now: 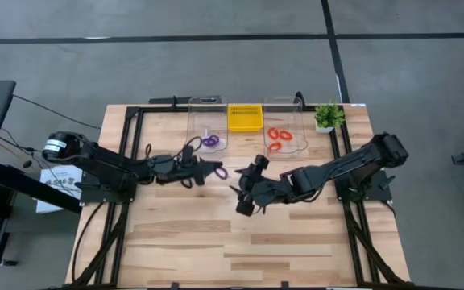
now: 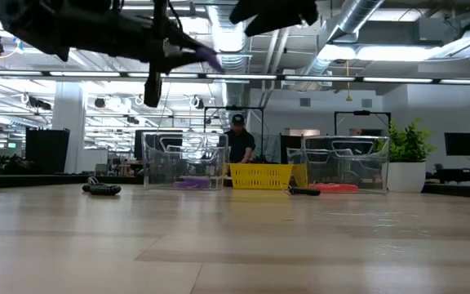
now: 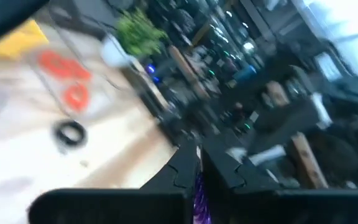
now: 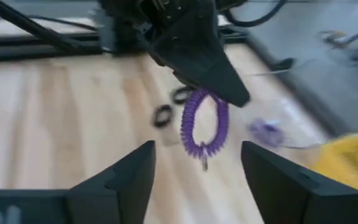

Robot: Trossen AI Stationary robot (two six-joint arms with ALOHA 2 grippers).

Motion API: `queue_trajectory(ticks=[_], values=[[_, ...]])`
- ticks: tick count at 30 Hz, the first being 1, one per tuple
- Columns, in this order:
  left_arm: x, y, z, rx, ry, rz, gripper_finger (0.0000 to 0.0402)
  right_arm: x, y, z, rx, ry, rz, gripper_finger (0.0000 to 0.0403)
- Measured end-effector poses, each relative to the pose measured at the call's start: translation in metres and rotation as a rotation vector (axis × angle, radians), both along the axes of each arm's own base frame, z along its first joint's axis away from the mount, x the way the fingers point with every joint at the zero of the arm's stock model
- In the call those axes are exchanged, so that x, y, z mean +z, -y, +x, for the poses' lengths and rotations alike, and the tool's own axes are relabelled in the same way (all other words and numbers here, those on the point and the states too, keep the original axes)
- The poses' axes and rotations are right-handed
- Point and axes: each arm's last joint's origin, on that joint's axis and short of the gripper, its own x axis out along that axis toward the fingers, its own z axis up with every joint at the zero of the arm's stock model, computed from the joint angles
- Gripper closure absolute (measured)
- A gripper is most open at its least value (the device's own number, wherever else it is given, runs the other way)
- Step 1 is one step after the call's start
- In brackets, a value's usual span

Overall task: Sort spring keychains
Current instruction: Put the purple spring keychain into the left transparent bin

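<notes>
Jaws of the left gripper [image 4: 219, 93] pinch a purple keychain [image 4: 204, 127] above the table's [image 1: 216, 250] middle. Carry it over the far-left bin [image 1: 207, 113]. Right gripper [image 4: 194, 165] waits nearby, jaws wide.

No text, label, brand, number or sign can be read in any of the views. A white sheet of paper [image 1: 57, 179] lies off the bench at about nine o'clock in the high view, with dark marks on it too small to make out. The screens and fittings in the room behind the bench in the low view show nothing legible either.
</notes>
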Motion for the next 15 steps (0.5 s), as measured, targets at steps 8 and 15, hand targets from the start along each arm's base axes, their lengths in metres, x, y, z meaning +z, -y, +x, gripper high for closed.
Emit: queue_trajectory(ticks=[8, 15], values=[[0.02, -0.051, -0.012, 0.259, -0.001, 0.192, 0.0384, 0.01, 0.032, -0.015, -0.124, -0.08, -0.047, 0.0141], [0.015, -0.1, -0.034, 0.347, -0.331, 0.498, 0.0383, 0.012, 0.063, -0.021, -0.236, -0.126, -0.032, 0.0142]])
